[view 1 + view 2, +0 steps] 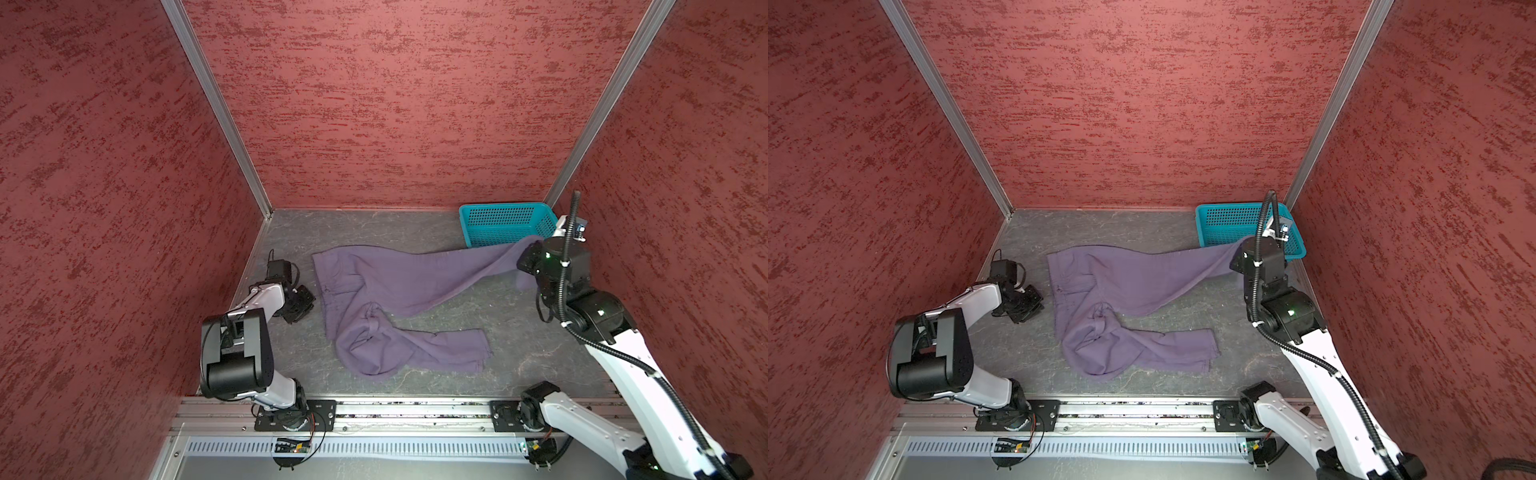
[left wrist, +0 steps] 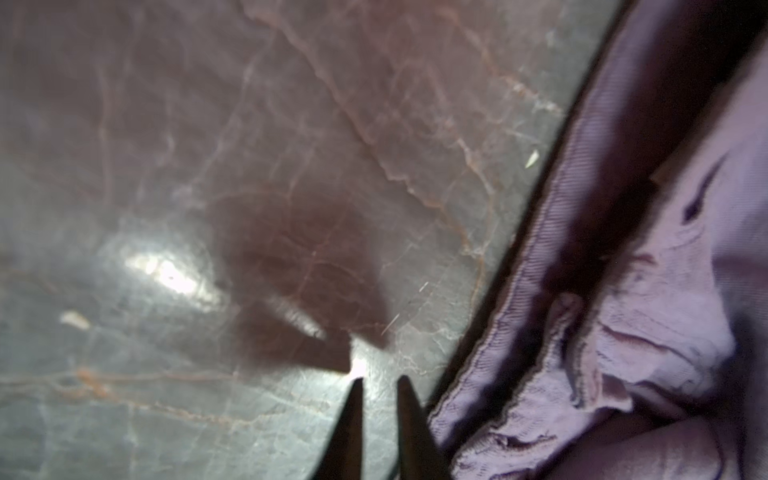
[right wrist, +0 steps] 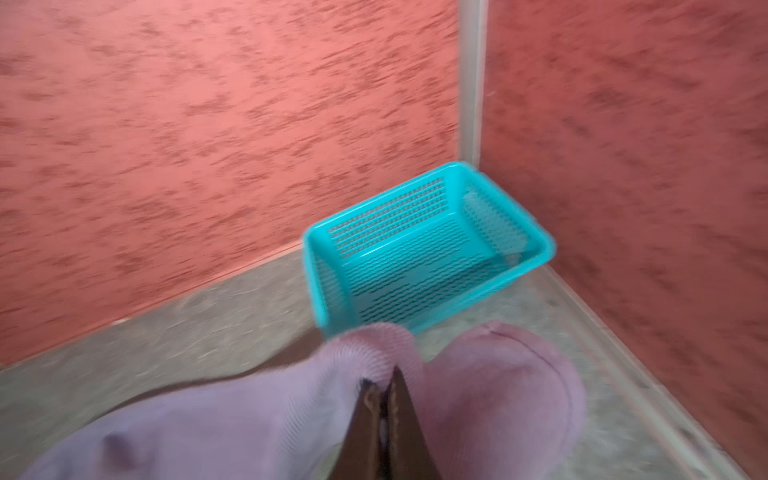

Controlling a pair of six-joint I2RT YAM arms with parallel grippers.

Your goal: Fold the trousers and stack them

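The muted purple trousers point(image 1: 395, 286) point(image 1: 1121, 282) lie spread on the grey table, waistband point(image 2: 552, 232) toward the left. In both top views one leg stretches up to the right. My right gripper point(image 1: 524, 262) point(image 1: 1235, 259) point(image 3: 384, 380) is shut on the cloth point(image 3: 249, 415) near that leg's end, lifted off the table just in front of the basket. The other leg lies flat toward the front right. My left gripper point(image 1: 299, 303) point(image 1: 1027, 305) point(image 2: 380, 382) sits low beside the waistband edge, slightly open. Only bare table shows between its fingers.
A teal perforated basket point(image 1: 494, 237) point(image 1: 1225, 232) point(image 3: 386, 212) stands in the back right corner with nothing in it. Red textured walls close in the table point(image 1: 415, 232) on three sides. A metal rail with both arm bases runs along the front.
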